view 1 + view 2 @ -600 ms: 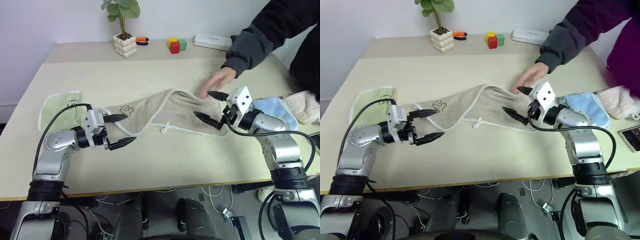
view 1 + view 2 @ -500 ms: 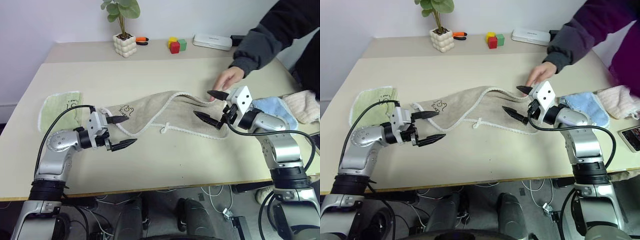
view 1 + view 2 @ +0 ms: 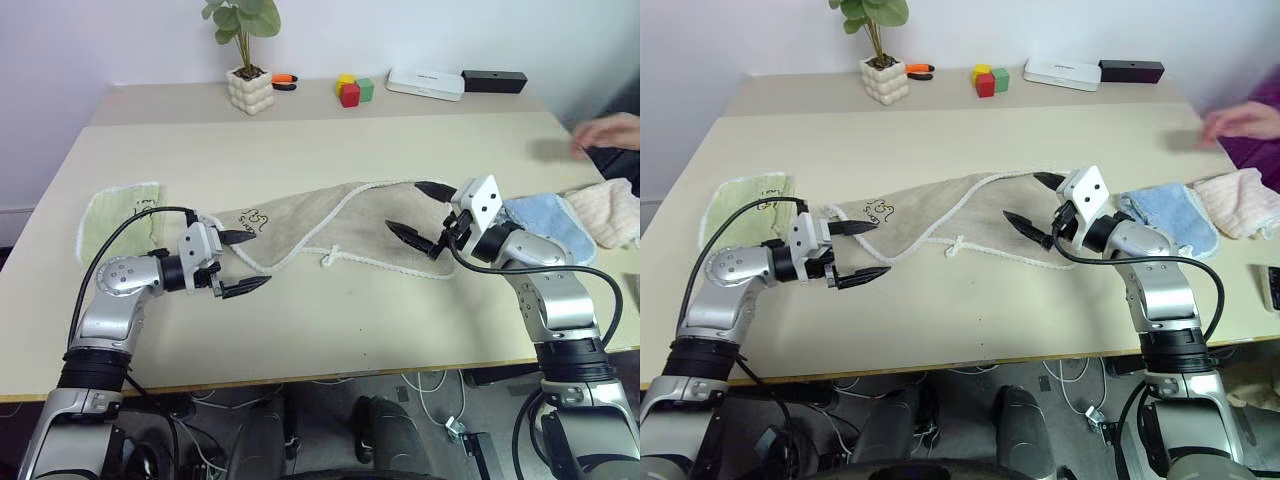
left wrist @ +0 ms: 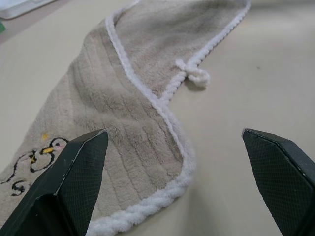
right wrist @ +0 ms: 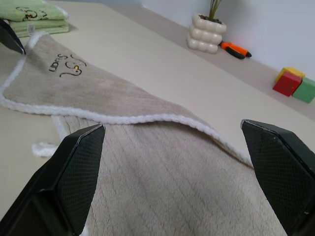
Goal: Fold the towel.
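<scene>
The long beige terry towel with white corded edging lies rumpled on the pale surface. The left end effector and the right end effector hover spread at its ends, holding nothing.

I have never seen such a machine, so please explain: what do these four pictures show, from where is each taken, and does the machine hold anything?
It is a two-armed robot at a table. Two pictures come from cameras in its head, looking down; the other two come from cameras on its wrists, where the black wedges are its own fingers. A long beige towel lies crumpled between the left gripper and the right gripper. Both are open and hold nothing. A green towel lies to the left, a blue towel to the right. A person's hand is at the far right.
</scene>
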